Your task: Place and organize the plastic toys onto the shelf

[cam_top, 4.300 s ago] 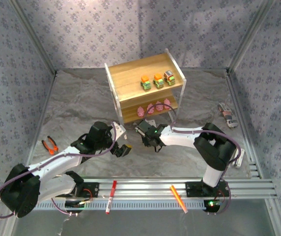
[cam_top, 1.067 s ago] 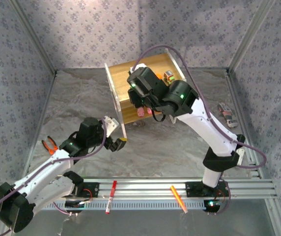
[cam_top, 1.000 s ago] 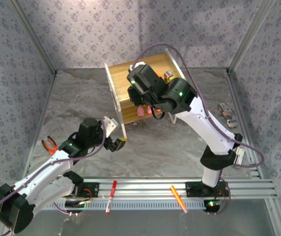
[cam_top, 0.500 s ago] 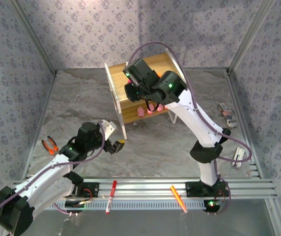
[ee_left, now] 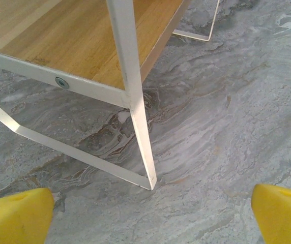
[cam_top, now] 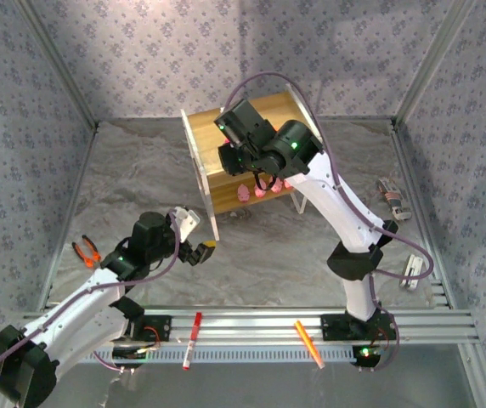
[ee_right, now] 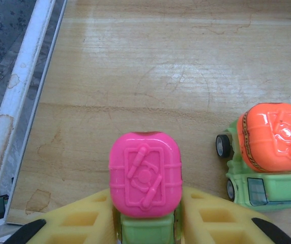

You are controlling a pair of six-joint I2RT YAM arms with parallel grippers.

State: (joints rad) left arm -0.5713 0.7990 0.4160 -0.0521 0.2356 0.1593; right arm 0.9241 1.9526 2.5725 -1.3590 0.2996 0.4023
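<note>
From above, the right gripper point(cam_top: 238, 161) is seen over the shelf point(cam_top: 202, 140) top board, with pink figures point(cam_top: 258, 189) on the lower tier and the left gripper point(cam_top: 200, 252) near its front leg. At the left wrist, yellow fingers point(ee_left: 14, 213) are spread and empty. At the right wrist, a truck point(ee_right: 144, 183), glossy pink over green, is clamped beside an orange-topped truck point(ee_right: 267, 152). It is judged light, hard, slippery and apt to roll; the cab sides suit gripping.

Bare shelf board point(ee_right: 135, 61) lies open beyond the pink-topped truck point(ee_right: 144, 175); the orange-topped truck point(ee_right: 267, 152) stands close beside it.
</note>
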